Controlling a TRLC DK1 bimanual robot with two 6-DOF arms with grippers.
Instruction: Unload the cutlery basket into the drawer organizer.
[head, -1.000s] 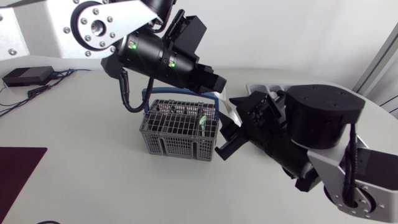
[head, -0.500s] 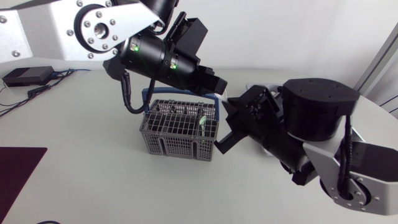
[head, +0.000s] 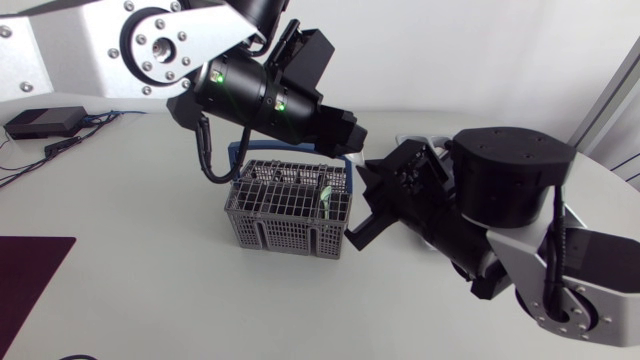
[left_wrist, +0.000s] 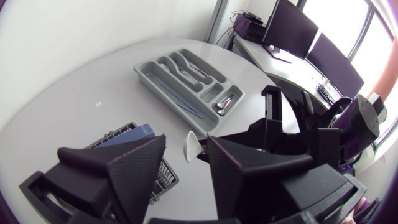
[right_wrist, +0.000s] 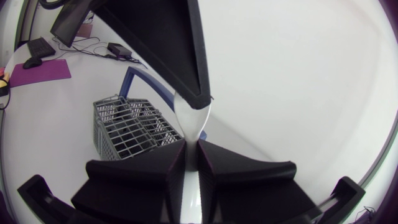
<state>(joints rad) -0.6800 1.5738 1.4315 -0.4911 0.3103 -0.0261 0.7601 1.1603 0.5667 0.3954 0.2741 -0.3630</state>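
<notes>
With my right claw (right_wrist: 192, 147) clamped on the white spoon (right_wrist: 189, 121) and my left claw (left_wrist: 186, 142) wide open around its end, releasing early risks dropping it beside the cutlery basket (right_wrist: 130, 127), short of the drawer organizer (left_wrist: 158, 84) ahead.

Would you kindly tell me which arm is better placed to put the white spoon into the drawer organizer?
Right. The right gripper is shut on the white spoon, and the drawer organizer lies by that arm; the left gripper is open, holding nothing.
</notes>
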